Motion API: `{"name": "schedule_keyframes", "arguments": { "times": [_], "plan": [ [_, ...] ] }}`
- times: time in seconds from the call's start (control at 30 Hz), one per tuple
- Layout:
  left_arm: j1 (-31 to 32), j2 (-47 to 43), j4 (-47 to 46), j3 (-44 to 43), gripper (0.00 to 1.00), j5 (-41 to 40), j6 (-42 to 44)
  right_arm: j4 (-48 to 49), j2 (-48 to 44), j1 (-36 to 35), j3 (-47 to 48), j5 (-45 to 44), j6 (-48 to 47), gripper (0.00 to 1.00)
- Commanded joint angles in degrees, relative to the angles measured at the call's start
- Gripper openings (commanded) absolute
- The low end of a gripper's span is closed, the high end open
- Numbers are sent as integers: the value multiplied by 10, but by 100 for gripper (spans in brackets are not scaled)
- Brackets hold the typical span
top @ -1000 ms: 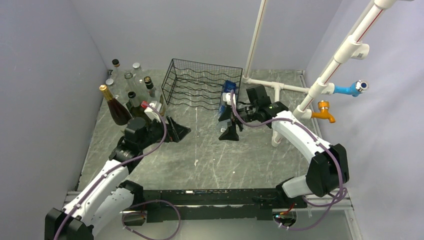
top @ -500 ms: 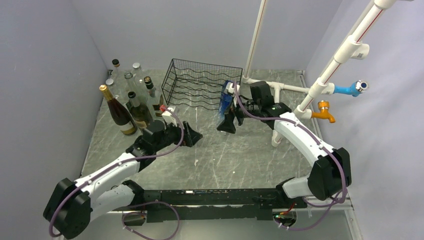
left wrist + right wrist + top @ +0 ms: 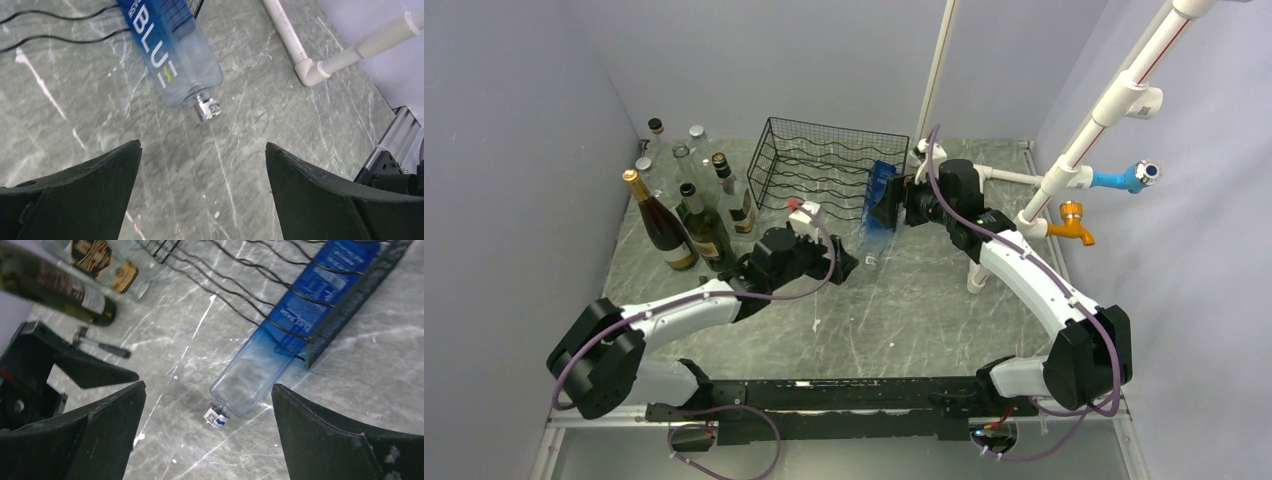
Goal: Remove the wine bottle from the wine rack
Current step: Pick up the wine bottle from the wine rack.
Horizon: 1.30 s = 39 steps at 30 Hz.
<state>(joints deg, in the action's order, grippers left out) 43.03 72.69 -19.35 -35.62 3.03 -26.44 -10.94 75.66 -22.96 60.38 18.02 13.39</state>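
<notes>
The left gripper hung low over the grey marbled table, its black fingers spread wide and holding nothing, just short of the silver cap of the clear blue wine bottle, with its white arm stretched forward and rightward. The right gripper was equally wide open and empty, its arm bent leftward so the fingers faced the right end of the black wire-mesh wine rack. The bottle lay in that end slot, its neck sloping out of the front toward the table.
</notes>
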Motion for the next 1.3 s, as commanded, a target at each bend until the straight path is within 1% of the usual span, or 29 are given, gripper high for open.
{"name": "schedule_keyframes", "arguments": {
  "times": [0.0, 0.17, 0.23, 0.57, 0.7, 0.87, 1.0, 1.27],
  "plan": [
    [22, 45, -32, -61, 100, -29, 29, 32, -5, 9, 0, -72, 85, 100],
    [40, 113, -7, -124, 99, -66, 32, 32, -2, 16, -1, -122, 104, 100],
    [49, 146, 12, -155, 100, -94, 34, 31, -2, 21, -1, -131, 110, 100],
    [95, 299, 190, -360, 100, -265, 49, 33, -4, 39, -4, -130, 125, 100],
    [103, 356, 258, -435, 99, -302, 48, 30, -1, 42, -4, -126, 125, 100],
    [103, 420, 330, -522, 98, -318, 39, 34, 1, 46, -7, -130, 123, 100],
    [104, 451, 350, -554, 96, -326, 30, 32, 6, 50, -7, -135, 124, 100],
    [104, 484, 343, -565, 93, -346, 18, 29, 11, 60, -8, -142, 149, 100]
  ]
}}
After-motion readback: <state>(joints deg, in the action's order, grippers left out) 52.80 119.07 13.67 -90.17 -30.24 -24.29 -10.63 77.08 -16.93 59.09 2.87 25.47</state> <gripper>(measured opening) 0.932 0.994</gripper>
